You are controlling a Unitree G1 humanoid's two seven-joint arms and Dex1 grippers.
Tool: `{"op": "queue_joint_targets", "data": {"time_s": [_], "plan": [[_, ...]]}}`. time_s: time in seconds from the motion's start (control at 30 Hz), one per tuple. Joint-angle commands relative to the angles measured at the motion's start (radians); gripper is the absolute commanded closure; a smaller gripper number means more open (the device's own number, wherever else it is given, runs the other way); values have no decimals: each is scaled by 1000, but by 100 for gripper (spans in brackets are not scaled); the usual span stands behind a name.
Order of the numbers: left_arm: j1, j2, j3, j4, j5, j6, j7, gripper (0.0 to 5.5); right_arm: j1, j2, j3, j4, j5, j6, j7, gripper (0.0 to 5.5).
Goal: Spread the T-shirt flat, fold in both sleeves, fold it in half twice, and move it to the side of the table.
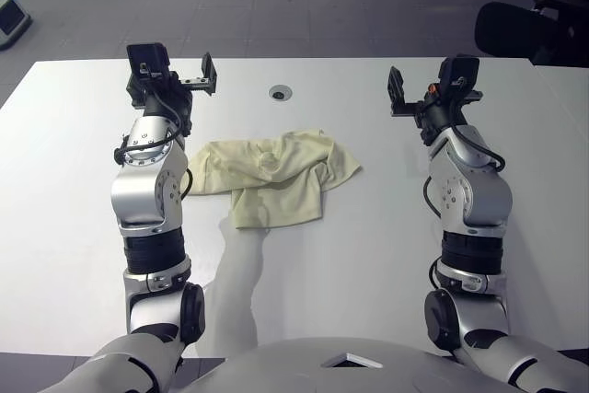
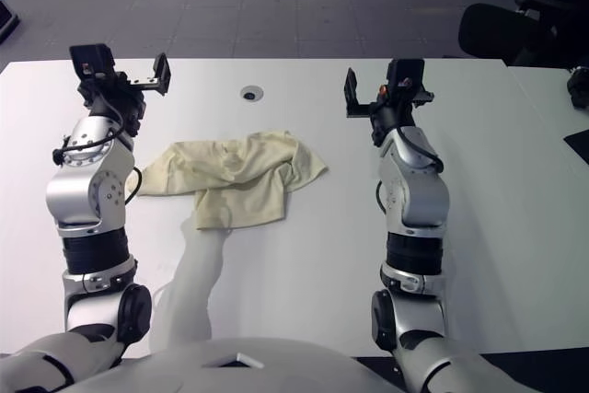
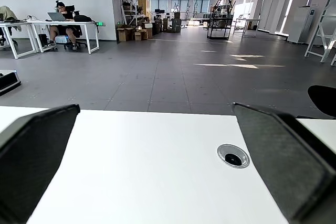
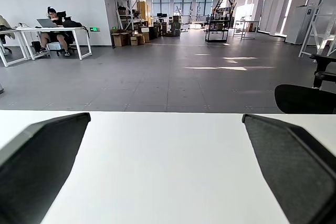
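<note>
A pale yellow T-shirt [image 1: 271,178] lies crumpled and partly folded over itself in the middle of the white table [image 1: 368,255]. My left gripper [image 1: 177,76] is raised to the left of the shirt and a little farther back. It is open, its dark fingers [image 3: 32,156] wide apart with nothing between them. My right gripper [image 1: 431,91] is held up to the right of the shirt, clear of it. It is open too, its fingers [image 4: 296,158] spread and empty. Neither gripper touches the cloth.
A round cable grommet [image 1: 280,92] is set into the table behind the shirt, also seen ahead of the left gripper as a grommet [image 3: 233,156]. A black chair [image 1: 526,30] stands past the table's far right corner. Grey floor lies beyond the far edge.
</note>
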Motion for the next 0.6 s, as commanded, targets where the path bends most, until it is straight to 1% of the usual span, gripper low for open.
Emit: {"op": "queue_joint_targets", "data": {"time_s": [0.03, 0.6], "plan": [[17, -2, 0, -19, -6, 24, 0, 10, -4, 3, -2, -6, 6, 10, -8, 12], [22, 1, -5, -27, -8, 31, -9, 10, -7, -14, 16, 4, -2, 12, -8, 12]]}}
